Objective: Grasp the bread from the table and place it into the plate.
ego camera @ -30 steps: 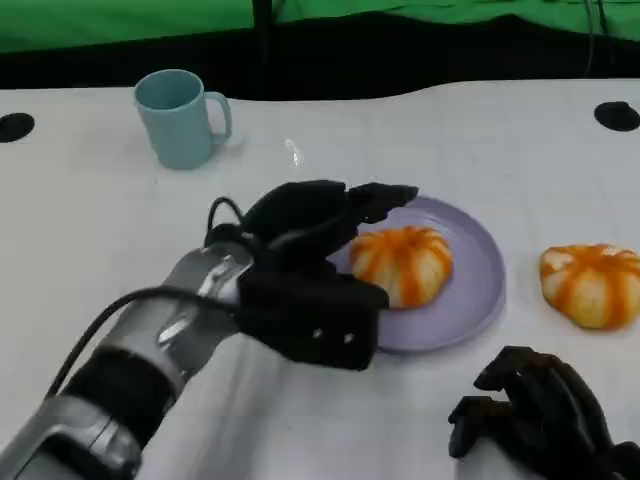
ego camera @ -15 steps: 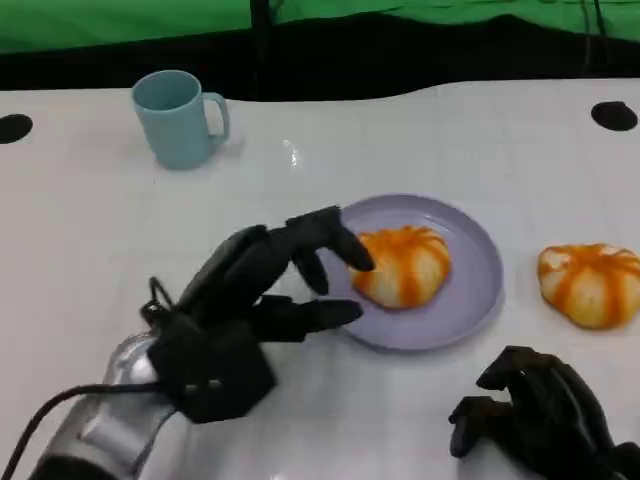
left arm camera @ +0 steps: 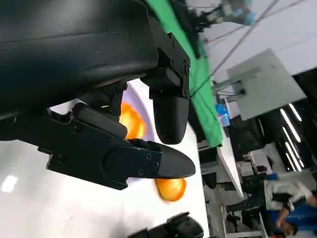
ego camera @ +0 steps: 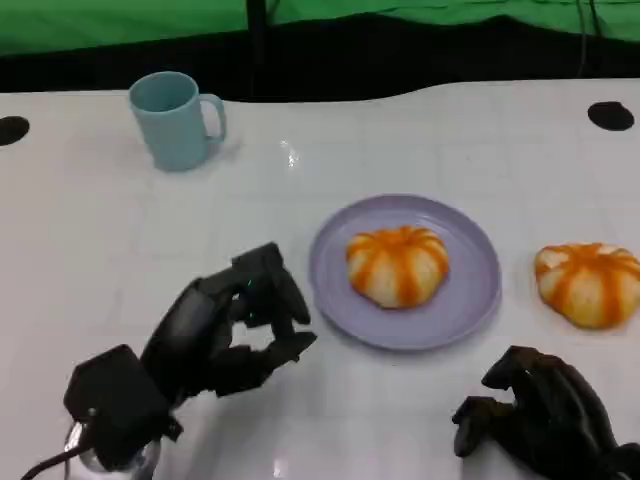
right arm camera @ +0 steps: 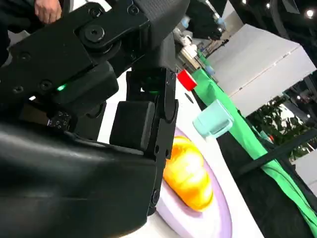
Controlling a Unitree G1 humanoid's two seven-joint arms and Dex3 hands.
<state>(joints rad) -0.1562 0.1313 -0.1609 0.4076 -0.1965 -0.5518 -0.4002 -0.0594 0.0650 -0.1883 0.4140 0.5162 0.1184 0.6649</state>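
My left robot hand (ego camera: 235, 325) had drawn back from the plate (ego camera: 470, 300) toward me since a second ago, and it now hung over the bare desk (ego camera: 90, 230) just left of the plate's rim, clear of it. Its fingers (ego camera: 270, 290) were loosely curled and apart, holding nothing. One bread (ego camera: 398, 264) lay in the middle of the plate, where it had been a second earlier. A second bread (ego camera: 588, 283) lay on the desk to the right of the plate, apart from it. My right robot hand (ego camera: 540, 415) rested low at the near right, fingers curled in, empty. A blue mug (ego camera: 172, 119) stood at the far left.
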